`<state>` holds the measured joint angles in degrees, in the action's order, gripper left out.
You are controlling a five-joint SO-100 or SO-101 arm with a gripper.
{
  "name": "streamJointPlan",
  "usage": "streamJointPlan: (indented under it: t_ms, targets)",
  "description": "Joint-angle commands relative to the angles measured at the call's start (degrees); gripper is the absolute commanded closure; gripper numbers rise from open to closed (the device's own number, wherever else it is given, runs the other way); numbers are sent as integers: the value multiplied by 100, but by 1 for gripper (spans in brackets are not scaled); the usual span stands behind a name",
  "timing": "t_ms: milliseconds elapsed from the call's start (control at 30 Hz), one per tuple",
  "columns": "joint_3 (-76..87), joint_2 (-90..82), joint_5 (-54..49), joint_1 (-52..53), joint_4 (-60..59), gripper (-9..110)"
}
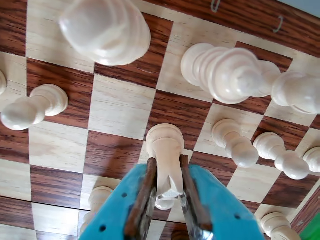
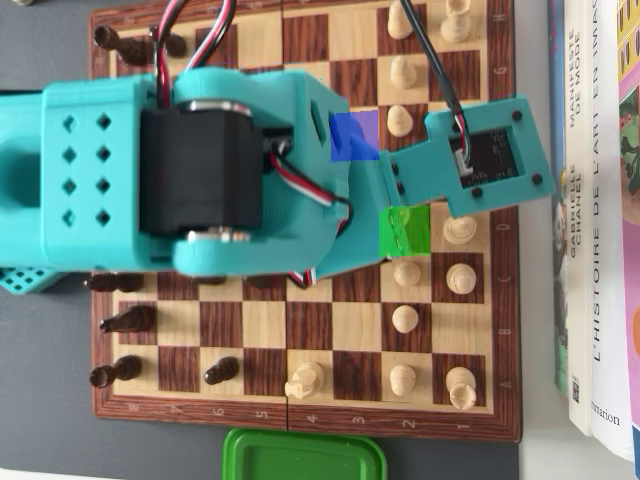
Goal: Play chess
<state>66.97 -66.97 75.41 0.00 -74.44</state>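
Chessboard (image 2: 300,330) squares fill the wrist view, and on them we see the gripper (image 1: 169,192) with its jaws drawn close around a white knight (image 1: 165,150), each rusty inner face pressed against the knight's stem just below its base, so that the piece is pinched and its base points away from the camera over a pale square. In the overhead view the teal arm (image 2: 200,170) covers the middle of the board and hides this knight, so we cannot tell there whether it stands on the board or hangs above it. White pieces we can count in the overhead view: eleven, most toward the right edge, among them a knight (image 2: 305,380) near the bottom edge and a lone pawn (image 2: 405,320) one row above. Dark pieces we can count there: six, all along the left edge, two at the top-left corner (image 2: 108,40) and four toward the bottom-left corner (image 2: 125,320), one of them partly under the arm; others may lie hidden. Two coloured patches mark squares beside the arm, a blue one (image 2: 353,136) and a green one (image 2: 404,231). A green lid (image 2: 305,455) lies just below the board's bottom edge, and books (image 2: 600,220) lie beside its right edge.
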Motion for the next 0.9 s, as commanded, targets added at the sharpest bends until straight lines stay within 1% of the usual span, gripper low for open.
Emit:
streamJointPlan:
  t_ms: [0,133,333,867]
  targets:
    - [-281,-70,-53,79,88,97]
    - [-281,-26,-53,70,97,97]
    - [-659,510,-62,62,123,97]
    - [-659,519,-62,79,132,97]
